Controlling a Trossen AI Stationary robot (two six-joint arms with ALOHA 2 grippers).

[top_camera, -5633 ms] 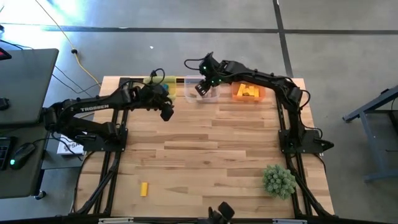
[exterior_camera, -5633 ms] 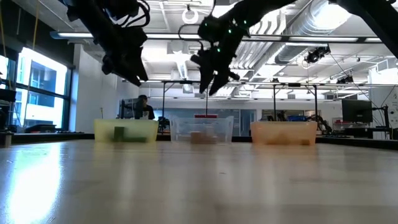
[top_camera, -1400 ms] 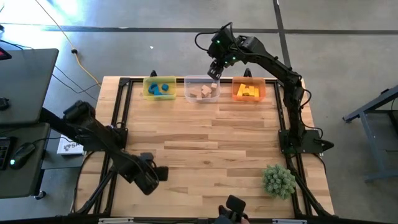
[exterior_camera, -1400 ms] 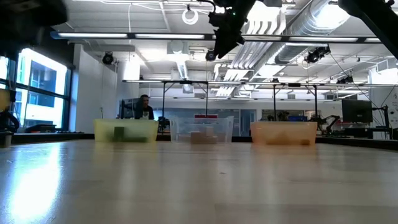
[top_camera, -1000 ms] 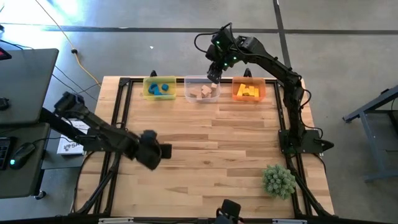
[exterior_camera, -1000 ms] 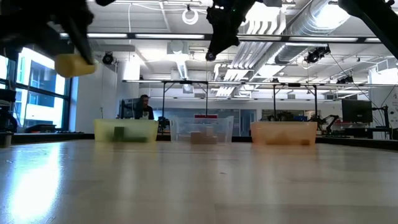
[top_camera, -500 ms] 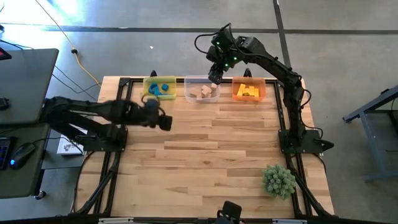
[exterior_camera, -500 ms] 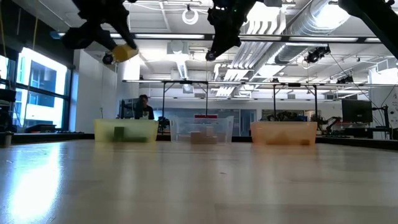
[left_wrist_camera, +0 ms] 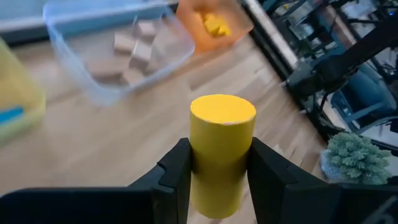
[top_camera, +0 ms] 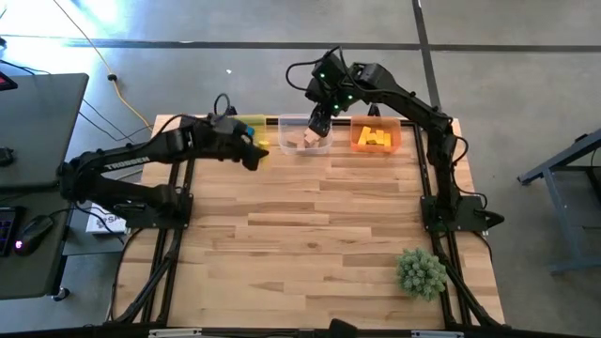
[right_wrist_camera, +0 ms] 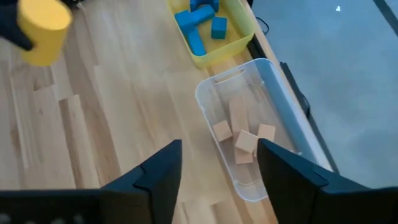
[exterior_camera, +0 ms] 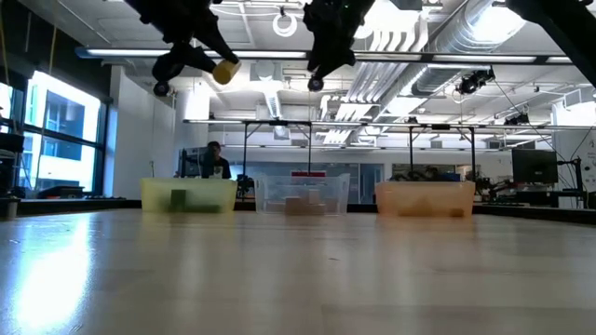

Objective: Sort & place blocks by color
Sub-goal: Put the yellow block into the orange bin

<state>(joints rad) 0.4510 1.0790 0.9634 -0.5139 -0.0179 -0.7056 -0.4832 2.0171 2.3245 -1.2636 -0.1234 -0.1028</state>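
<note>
Progress: nearly finished, by the look of it. No loose block shows on the table (top_camera: pixel 310 235); the one piece not yet binned is the yellow block (left_wrist_camera: pixel 222 152) in the air.
Done so far: blue blocks (right_wrist_camera: pixel 200 25) lie in the yellow bin (right_wrist_camera: pixel 239 28), tan blocks (right_wrist_camera: pixel 242 140) in the clear bin (right_wrist_camera: pixel 273 81), yellow blocks (top_camera: pixel 376 138) in the orange bin (top_camera: pixel 376 137).
Left to do: carry the yellow block past the clear bin to the orange bin at the far right of the row, then release it.
Left gripper (left_wrist_camera: pixel 219 163): fingers clamped on the sides of the yellow block, which stands upright between them with its round top face showing.
Left arm pose: reached across the table's far edge, gripper raised well above the wood, just in front of the yellow bin and beside the clear one.
Right gripper (right_wrist_camera: pixel 216 163): fingers spread apart, nothing between them.
Right arm pose: stretched out and bent back over the bins, gripper hanging high above the clear bin.
Green plant ball (top_camera: pixel 420 272): near the table's front right corner, well apart from both arms.
</note>
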